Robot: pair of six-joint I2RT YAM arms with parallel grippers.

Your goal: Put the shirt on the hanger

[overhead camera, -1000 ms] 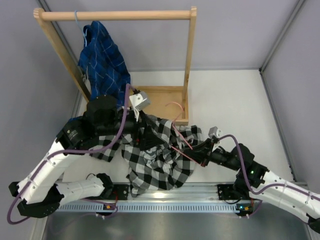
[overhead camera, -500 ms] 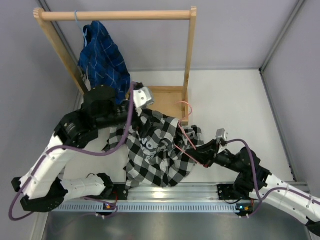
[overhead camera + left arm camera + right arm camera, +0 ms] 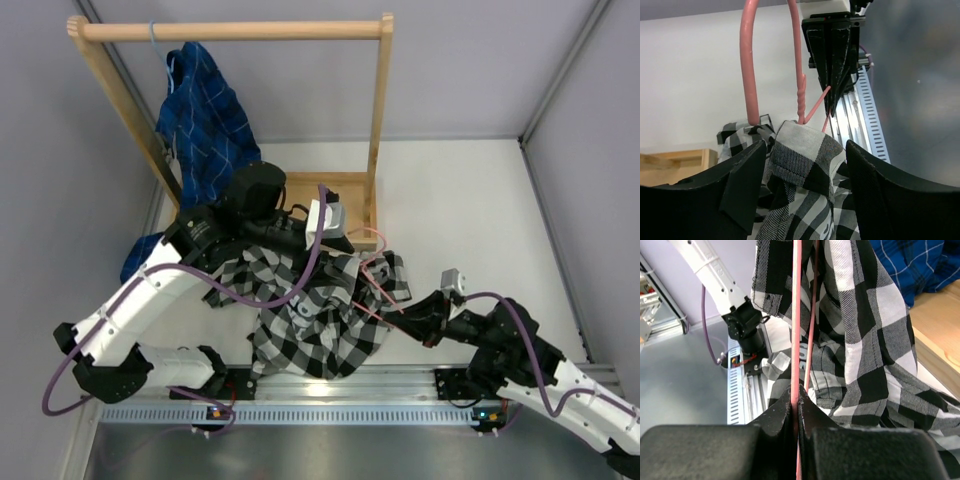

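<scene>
1. Right gripper (image 3: 796, 392): jaws fully closed on a thin wire of the hanger (image 3: 747, 65). It holds the hanger off the table (image 3: 480, 200), with the hook end toward the wooden rack (image 3: 230, 30).
2. Left gripper (image 3: 806, 147): jaws spread wide, with a collar fold of the shirt (image 3: 310, 320) between the fingers (image 3: 745, 185). No pinch is visible, so I read it as holding nothing.
3. Shirt position: it is bunched near the front edge of the table between the two arms, draped over and around the hanger. In the left wrist view the collar fold lies right at the twisted neck, and the hook rises just behind it. I cannot tell whether either wire shoulder is already inside the cloth.
4. Step in hand (judgement): seat the collar around the neck and spread the shoulders over the wire.
5. To do it well:
   - Close the left jaws on the collar edge only, not on a thick bunch and not on the wire.
   - Hold the right arm steady so the hanger acts as a fixed frame.
   - Draw the cloth along the wire, away from the neck, with the hook left bare.
6. Watch: the blue shirt (image 3: 205, 120) hangs just behind the left arm, so keep the elbow off it. The thin wire may twist in the right jaws if the pull goes sideways.
</scene>
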